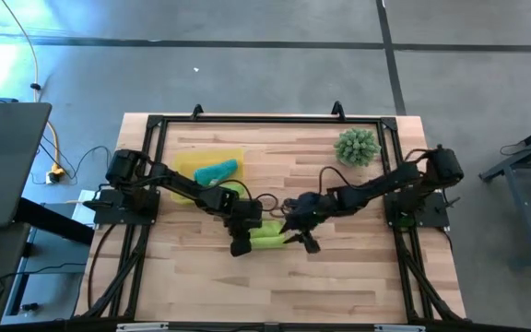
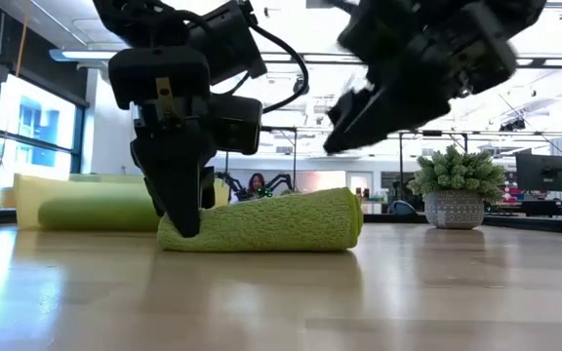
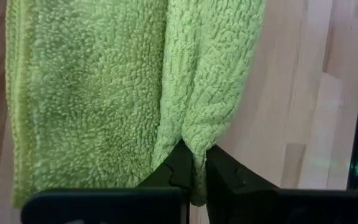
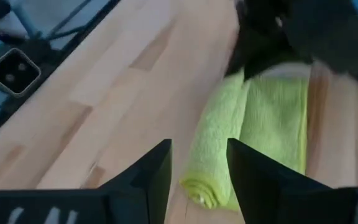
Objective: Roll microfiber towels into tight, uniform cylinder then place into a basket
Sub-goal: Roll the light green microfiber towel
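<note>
A lime green towel [image 1: 267, 234] lies partly rolled on the table's middle, a thick roll in the low view [image 2: 261, 222]. My left gripper [image 1: 241, 242] stands at its left end, shut on it. My right gripper [image 1: 304, 242] is open and hovers above the towel's right end [image 4: 205, 186] without touching it; it is also raised in the low view [image 2: 359, 122]. The teal towel [image 1: 216, 171] lies in the yellow basket [image 1: 188, 162]. Another lime roll [image 2: 96, 214] lies in the basket, partly hidden by my left arm. My left gripper pinches a thick fold of the lime towel [image 3: 194, 140] between its two fingers [image 3: 173, 174], at the roll's left end. The fingers come from above, pointing down [image 2: 185, 219]. The towel lies on the table, its flat part spread beside the pinched fold.
A spiky green plant in a pot [image 1: 357, 147] stands at the far right, and also shows in the low view [image 2: 455, 190]. The basket sits at the far left. A black frame [image 1: 265, 118] runs around the table's edges. Bare wood lies toward the near edge.
</note>
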Action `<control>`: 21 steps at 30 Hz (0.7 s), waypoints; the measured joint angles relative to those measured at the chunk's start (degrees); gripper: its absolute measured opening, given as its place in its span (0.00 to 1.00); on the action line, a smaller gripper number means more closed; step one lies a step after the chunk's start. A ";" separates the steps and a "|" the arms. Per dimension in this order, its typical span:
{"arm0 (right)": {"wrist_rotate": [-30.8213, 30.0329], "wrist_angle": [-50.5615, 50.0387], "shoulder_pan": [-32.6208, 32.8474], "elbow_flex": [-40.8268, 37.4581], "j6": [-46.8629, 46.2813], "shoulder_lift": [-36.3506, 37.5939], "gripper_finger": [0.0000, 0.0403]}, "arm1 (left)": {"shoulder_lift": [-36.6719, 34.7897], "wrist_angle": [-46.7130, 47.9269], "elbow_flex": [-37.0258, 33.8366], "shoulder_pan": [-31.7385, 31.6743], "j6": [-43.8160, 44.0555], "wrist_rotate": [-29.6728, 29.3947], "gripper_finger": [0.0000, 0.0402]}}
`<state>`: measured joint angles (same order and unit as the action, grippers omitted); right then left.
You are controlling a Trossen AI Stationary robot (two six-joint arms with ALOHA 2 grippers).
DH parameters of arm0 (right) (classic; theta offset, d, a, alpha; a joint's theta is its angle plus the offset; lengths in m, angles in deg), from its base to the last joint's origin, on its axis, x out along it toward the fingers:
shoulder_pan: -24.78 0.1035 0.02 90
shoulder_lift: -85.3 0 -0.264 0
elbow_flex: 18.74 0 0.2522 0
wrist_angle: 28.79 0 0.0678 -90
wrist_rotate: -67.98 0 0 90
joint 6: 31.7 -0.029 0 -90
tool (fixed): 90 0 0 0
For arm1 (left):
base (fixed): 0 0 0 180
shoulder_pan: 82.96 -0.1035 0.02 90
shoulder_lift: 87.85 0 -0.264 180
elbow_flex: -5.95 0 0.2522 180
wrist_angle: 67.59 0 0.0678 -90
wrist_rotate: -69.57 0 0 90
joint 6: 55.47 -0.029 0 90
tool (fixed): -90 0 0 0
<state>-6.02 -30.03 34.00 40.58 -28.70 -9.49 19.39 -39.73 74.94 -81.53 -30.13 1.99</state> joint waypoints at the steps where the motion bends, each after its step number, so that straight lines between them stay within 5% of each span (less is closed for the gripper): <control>1: -1.09 0.15 1.06 0.00 1.99 0.48 0.36 | 0.01 -0.11 -0.03 0.01 0.01 -0.12 0.02; 6: -6.90 2.13 7.09 0.07 11.72 0.38 0.36 | 0.03 -0.14 -0.03 0.02 0.01 -0.42 0.02; 11: -19.92 3.40 10.72 0.10 9.83 -1.76 0.36 | 0.03 -1.10 -0.08 0.04 0.24 -1.17 0.02; 21: -20.19 7.83 11.65 0.11 6.00 -8.51 0.36 | 0.07 -1.82 -0.05 0.20 3.95 -3.43 0.03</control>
<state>-26.20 -22.20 45.65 40.69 -22.71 -18.00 19.46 -41.55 74.89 -81.33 -26.18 -1.44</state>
